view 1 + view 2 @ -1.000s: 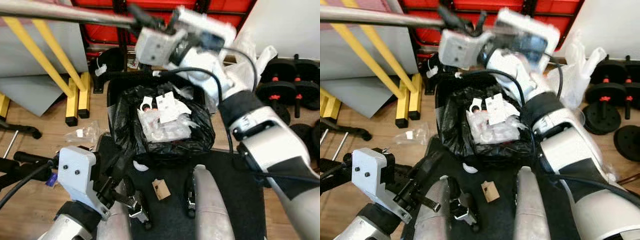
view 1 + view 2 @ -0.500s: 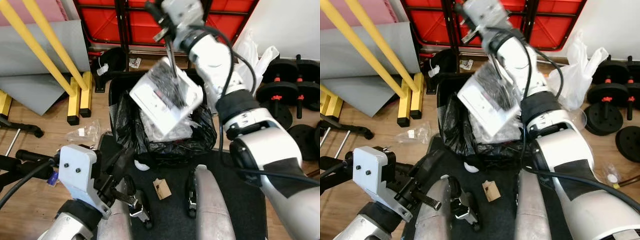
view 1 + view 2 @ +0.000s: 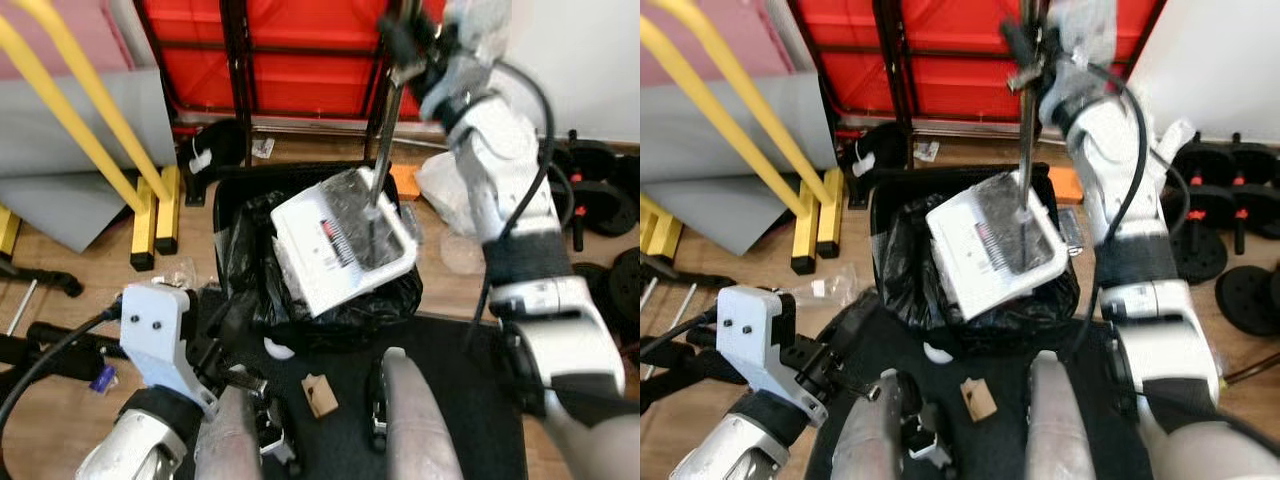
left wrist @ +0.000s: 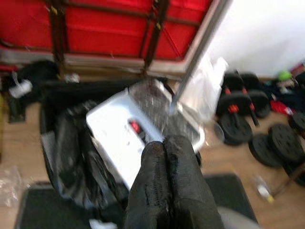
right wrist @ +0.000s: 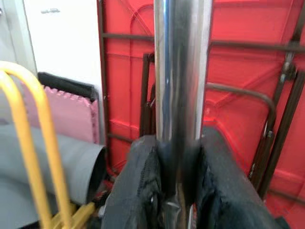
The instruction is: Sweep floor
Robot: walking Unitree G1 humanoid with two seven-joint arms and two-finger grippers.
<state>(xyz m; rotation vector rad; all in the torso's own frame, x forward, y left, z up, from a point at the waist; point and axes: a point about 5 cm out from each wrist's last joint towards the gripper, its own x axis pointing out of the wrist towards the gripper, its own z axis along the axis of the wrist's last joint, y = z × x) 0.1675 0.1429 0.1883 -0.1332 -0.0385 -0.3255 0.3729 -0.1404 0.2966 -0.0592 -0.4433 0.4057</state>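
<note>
Your right gripper (image 5: 174, 191) is at the top centre of the head views, fingers clamped on the metal pole (image 3: 1026, 120) of the dustpan (image 3: 995, 248). The pan hangs tilted over the bin (image 3: 250, 185) at mid frame, its open inside facing up, not down into the black liner (image 3: 902, 270), so you don't look to be emptying it at this moment.

Left gripper (image 4: 167, 167) sits at lower left in the head views, fingers pressed together with nothing between them, pointing toward the bin.

Handling, as a judgement: the pole is stiff, smooth and shiny, so it may twist or slip in the fingers. The pan is light plastic, but it hangs far below the grip, so it will swing and lever on your wrist. Keep hold of the pole. The liner is thin and soft, and the pan's edge can snag it.

A cardboard scrap (image 3: 318, 393) and a white bit (image 3: 278, 348) lie on the dark mat (image 3: 470, 390) at bottom centre, just before the bin. A clear wrapper (image 3: 820, 285) lies on the wood floor (image 3: 60, 265) at left. Dumbbells (image 3: 1230, 215) sit at right. More sweeping is likely left.
</note>
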